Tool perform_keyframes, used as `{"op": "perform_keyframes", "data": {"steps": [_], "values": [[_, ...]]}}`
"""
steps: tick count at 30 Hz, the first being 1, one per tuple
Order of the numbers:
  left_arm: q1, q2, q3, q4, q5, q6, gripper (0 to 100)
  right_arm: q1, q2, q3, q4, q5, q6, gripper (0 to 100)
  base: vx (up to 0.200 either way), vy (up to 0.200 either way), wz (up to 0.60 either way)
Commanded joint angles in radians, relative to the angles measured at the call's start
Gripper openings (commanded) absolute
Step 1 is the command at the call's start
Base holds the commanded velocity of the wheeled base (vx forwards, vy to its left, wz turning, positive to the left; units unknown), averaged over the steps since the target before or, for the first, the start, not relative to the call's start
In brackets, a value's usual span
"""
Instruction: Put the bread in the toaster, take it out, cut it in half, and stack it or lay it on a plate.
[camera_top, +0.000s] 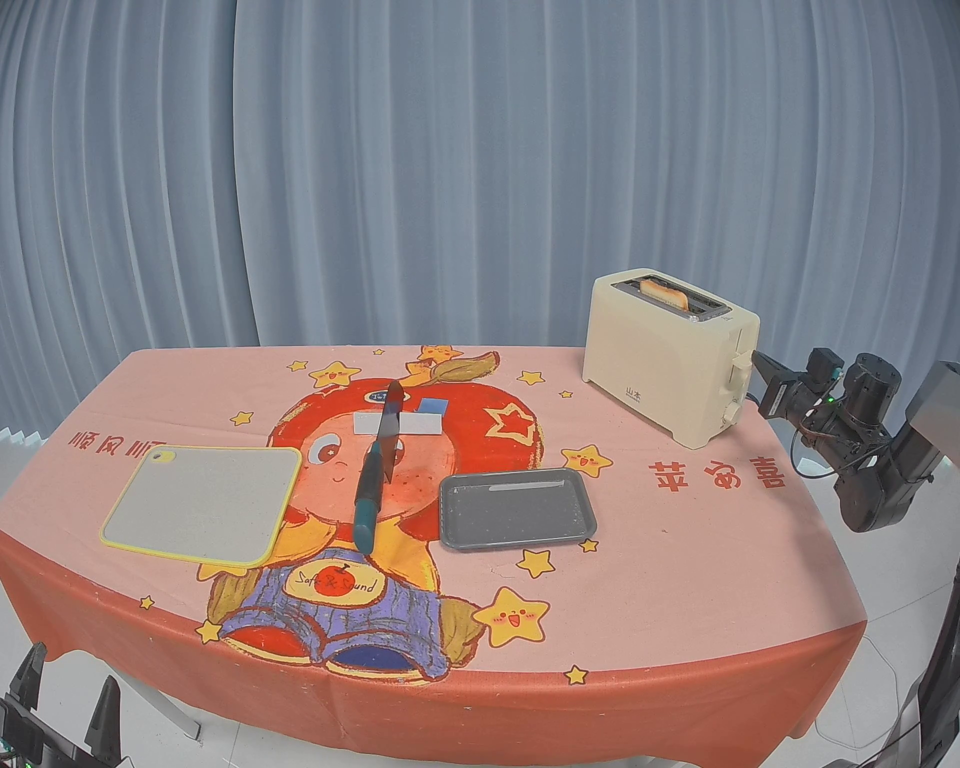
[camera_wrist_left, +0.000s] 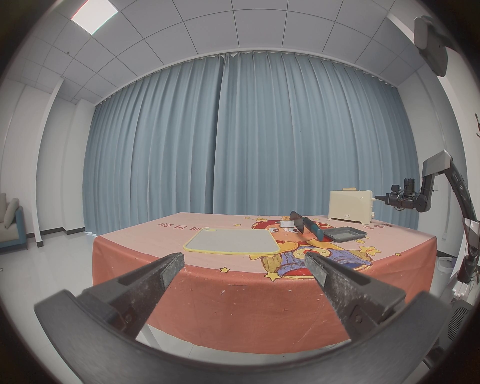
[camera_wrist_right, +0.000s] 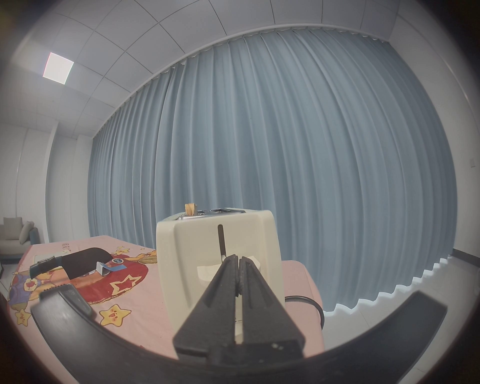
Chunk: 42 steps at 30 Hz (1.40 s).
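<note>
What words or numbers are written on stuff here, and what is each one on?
On the toaster: a small dark mark low on its side, too small to read.
On the tablecloth: red characters near its left and right edges, too warped to read surely.
On the tablecloth's apple badge: curly writing, too small to be sure.
No numbers that I can see.
</note>
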Motion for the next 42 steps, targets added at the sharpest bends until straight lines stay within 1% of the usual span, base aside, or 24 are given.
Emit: {"op": "perform_keyframes", "data": {"steps": [1,3,8,17,20,22,25,33,34,42], "values": [[0.0,0.0,0.018,0.0,0.0,-0.001,100,0.0,0.02,0.006,0.002,0.001,-0.002,0,0.0,0.0,0.0],[0.0,0.0,0.018,0.0,0.0,-0.001,100,0.003,0.025,0.009,0.002,0.001,-0.002,0,0.0,0.0,0.0],[0.0,0.0,0.018,0.0,0.0,-0.001,100,0.007,0.04,0.02,0.002,0.001,-0.022,0,0.0,0.0,0.0],[0.0,0.0,0.018,0.0,0.0,0.0,100,0.008,0.061,0.023,0.002,-0.001,-0.025,0,0.0,0.0,0.0],[0.0,0.0,0.018,0.0,0.0,0.0,100,0.008,0.063,0.025,0.004,0.001,-0.035,0,0.0,0.0,0.0],[0.0,0.0,0.018,0.0,0.0,0.0,100,0.008,0.06,0.025,0.037,-0.001,-0.041,0,0.0,0.0,0.0],[0.0,0.0,0.018,0.0,0.0,-0.001,100,0.003,0.057,0.026,0.051,-0.001,-0.055,0,0.0,0.0,0.0],[0.0,0.0,0.018,0.0,0.0,0.0,100,0.01,0.046,0.025,0.034,-0.001,-0.055,0,0.0,0.0,0.0],[0.0,0.0,0.018,0.0,0.0,-0.001,100,0.011,0.009,0.032,0.034,-0.001,-0.053,0,0.0,0.0,0.0],[0.0,0.0,0.018,0.0,0.0,0.0,100,0.014,-0.097,0.066,0.034,-0.001,-0.053,0,0.0,0.0,0.0]]}}
